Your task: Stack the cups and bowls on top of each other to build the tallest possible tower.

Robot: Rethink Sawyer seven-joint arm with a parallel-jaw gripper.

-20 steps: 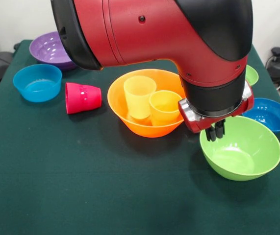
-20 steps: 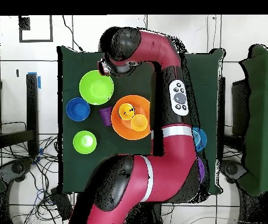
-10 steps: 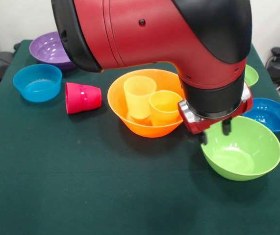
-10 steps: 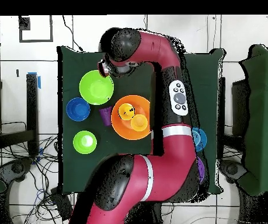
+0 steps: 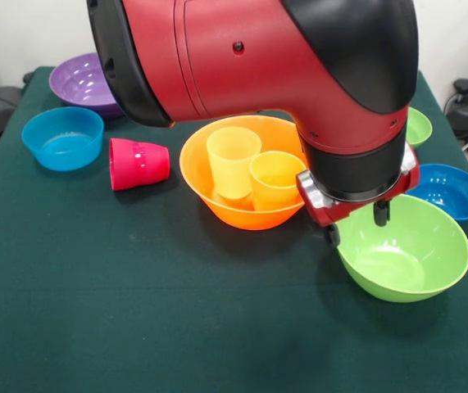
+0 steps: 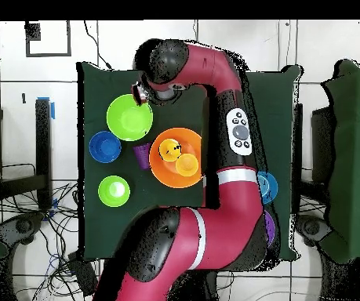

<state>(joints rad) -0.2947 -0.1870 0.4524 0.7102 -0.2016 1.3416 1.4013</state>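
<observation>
A red and black robot arm reaches down over a counter covered in dark green cloth. Its claw hangs at the near-left rim of a large glossy lime green plastic bowl. The two dark fingers stand apart, one outside the wall and one above the inside, so the claw is spread and holds nothing. That straddle reads as a setup for pinching the rim to lift the bowl.

Just left of it sits the large glossy orange plastic bowl, upright, which serves as the base of the tower. Inside it stand two small ribbed tumblers, mouths up: a pale yellow cup and, touching it on the right, a yellow-orange cup. They are loose side by side, not nested, so the tower so far is one layer deep.

A red-pink ribbed cup lies on its side on the cloth left of the orange bowl, mouth pointing left. Further left is a small blue bowl, and behind it a large purple bowl, partly hidden by the arm. On the right, a second small blue bowl sits just behind the large green one, and a small lime green bowl peeks out beyond it. From overhead, a purple cup shows beside the orange bowl; the arm hides it from the front.

With the cups upright in the orange bowl, setting the green bowl on them would likely be wobbly.
</observation>
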